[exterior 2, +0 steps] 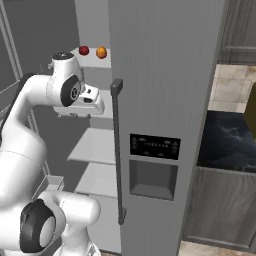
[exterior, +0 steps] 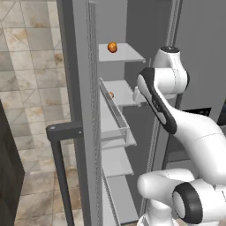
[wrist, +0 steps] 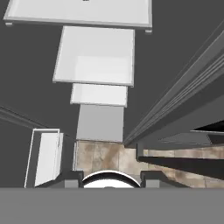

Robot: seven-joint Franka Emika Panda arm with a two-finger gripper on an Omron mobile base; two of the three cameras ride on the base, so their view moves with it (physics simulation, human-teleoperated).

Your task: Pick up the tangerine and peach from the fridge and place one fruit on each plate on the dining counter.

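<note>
End effector open inside fridge, empty.

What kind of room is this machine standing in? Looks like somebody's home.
Most likely a home kitchen, computer-rendered. A tall grey fridge stands open, with pale shelves holding small round fruit. Beside it is a glossy black marbled counter, and the floor is beige stone tile.
</note>
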